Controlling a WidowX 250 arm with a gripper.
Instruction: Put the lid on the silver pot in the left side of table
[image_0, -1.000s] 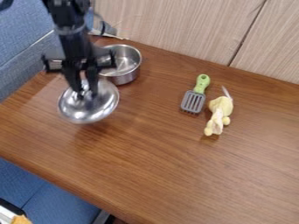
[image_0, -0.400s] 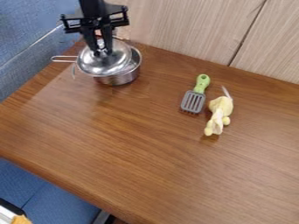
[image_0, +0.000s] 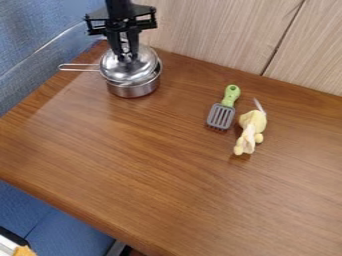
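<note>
1. Lid (image_0: 131, 72): over the mouth of the silver pot (image_0: 135, 91), in the upper left of the camera view; whether fully seated, cannot tell.
2. Gripper (image_0: 127, 54): above the lid, grasping it by its knob.
3. Edges: pot stands near the back left corner of the table (image_0: 167, 180). Its wire handle (image_0: 77, 67) points left, out toward the blue fabric (image_0: 33, 40). Wood panelling (image_0: 200, 30) rises along the table's back edge, near the gripper.
4. Room: a broad stretch of bare wood lies in front of the pot, down to the front edge. More bare wood separates pot from spatula (image_0: 220, 115). Spatula and yellow soft toy (image_0: 250, 132) lie side by side with a narrow gap, well apart from the pot.
5. Count: lid, 1; pot, 1; gripper, 1; spatula, 1; soft toy, 1.
</note>
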